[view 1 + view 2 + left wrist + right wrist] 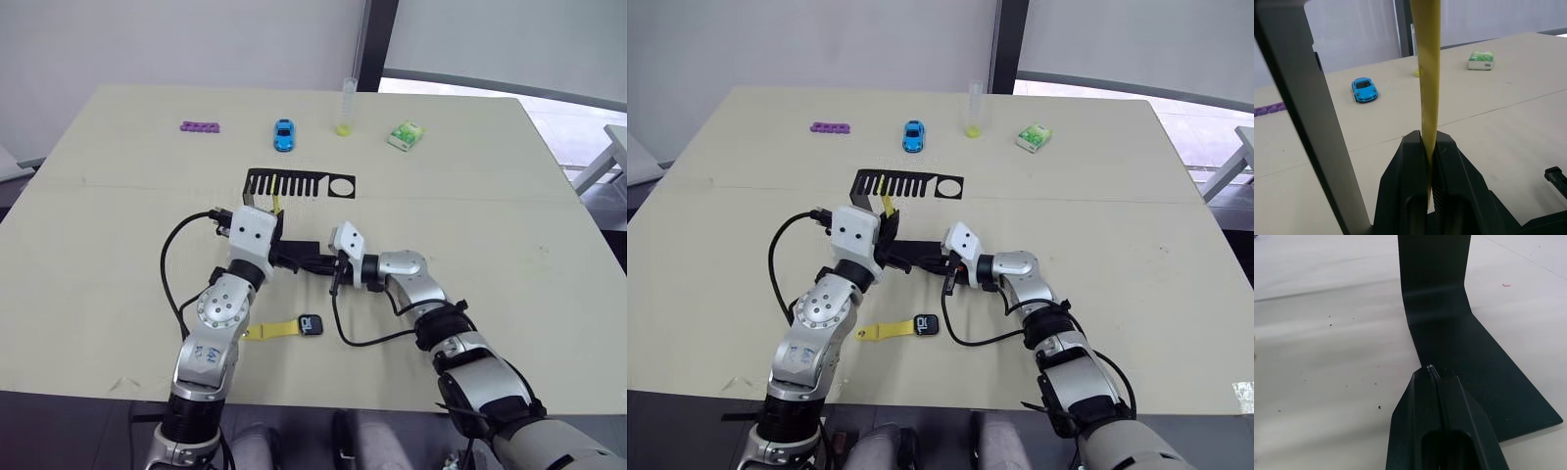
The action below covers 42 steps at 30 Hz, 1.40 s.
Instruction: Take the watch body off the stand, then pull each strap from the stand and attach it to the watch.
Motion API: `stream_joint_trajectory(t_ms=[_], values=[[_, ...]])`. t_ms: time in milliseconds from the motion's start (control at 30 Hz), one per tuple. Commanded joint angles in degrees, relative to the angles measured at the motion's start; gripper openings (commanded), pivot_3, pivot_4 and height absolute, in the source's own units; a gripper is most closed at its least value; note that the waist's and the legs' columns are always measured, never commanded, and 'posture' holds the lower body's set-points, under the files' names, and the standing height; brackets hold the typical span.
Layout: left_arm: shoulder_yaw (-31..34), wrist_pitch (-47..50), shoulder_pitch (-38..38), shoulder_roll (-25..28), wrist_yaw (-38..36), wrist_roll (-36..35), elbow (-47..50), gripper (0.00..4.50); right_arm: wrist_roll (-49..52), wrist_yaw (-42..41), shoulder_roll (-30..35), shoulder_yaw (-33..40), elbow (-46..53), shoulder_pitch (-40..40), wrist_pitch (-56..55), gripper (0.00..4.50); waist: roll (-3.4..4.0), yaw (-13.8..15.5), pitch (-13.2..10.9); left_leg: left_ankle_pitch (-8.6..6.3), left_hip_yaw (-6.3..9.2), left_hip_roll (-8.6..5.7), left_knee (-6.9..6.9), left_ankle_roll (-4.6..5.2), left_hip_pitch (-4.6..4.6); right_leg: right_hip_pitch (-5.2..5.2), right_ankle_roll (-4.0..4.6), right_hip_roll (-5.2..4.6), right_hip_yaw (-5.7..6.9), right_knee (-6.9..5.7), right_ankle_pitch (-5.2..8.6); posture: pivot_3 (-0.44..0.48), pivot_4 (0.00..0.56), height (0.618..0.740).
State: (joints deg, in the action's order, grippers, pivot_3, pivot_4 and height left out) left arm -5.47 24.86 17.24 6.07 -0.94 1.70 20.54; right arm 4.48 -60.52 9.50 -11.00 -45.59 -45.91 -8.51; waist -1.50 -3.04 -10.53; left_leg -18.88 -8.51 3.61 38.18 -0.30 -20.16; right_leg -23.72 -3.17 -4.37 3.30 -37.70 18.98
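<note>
Pale beige worktop [509,225]; items as seen from beside it:

- Thin black bent-metal stand [299,184], mid-worktop, upright, comb-slotted top plate with a round hole at its right end, flat foot reaching toward the robot
- Slim bright-yellow rubbery strap [1428,73], hanging from a slot near the left end of the top plate; lower end pinched between the two black fingers of the left tool [1426,142], which is closed tight on it just beside the stand's upright
- Right tool [1433,369], fingers pressed together with nothing visible between them, tips resting on the stand's flat foot
- Small black rounded-square watch body [311,325], lying flat on the worktop near the front edge, off the stand, light marks on its dark screen; second yellow strap [268,331] extends from its left end, apparently joined

Far side of the worktop, left to right, well apart from the stand:
- purple block strip [200,126]
- blue toy car [283,134]
- clear tube with yellow-green bottom [345,108]
- green and white packet [405,135]
</note>
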Motion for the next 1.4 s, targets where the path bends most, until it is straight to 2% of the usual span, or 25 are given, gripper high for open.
stream_joint_trajectory(t_ms=[33,700,1400], values=[[0.7,-2.7,1.0,-0.4,0.7,1.1,1.6,0.05,-1.1,-0.7,-0.4,-1.1,-0.8,1.5,0.8,0.0,0.0,0.0,0.0,0.0,0.0,0.0,0.0,0.0,0.0,0.0,0.0,0.0,0.0,0.0,0.0,0.0,0.15,0.74],[1.1,-7.4,-3.3,0.0,-3.5,-0.6,5.7,0.05,-1.4,2.0,-1.3,-0.2,-2.0,1.1,0.5,0.0,0.0,-0.1,0.0,0.0,0.0,0.01,-0.02,0.0,0.01,0.0,0.0,0.0,0.01,0.02,0.0,0.0,0.15,0.74],[1.7,-5.7,-2.0,1.9,-5.8,-0.3,6.0,0.05,-0.7,2.0,-2.9,-0.2,-0.8,1.4,2.8,0.0,0.0,-0.2,0.0,0.0,0.0,0.02,-0.03,0.0,0.01,0.0,0.0,0.0,0.01,0.02,0.0,0.0,0.15,0.74]])
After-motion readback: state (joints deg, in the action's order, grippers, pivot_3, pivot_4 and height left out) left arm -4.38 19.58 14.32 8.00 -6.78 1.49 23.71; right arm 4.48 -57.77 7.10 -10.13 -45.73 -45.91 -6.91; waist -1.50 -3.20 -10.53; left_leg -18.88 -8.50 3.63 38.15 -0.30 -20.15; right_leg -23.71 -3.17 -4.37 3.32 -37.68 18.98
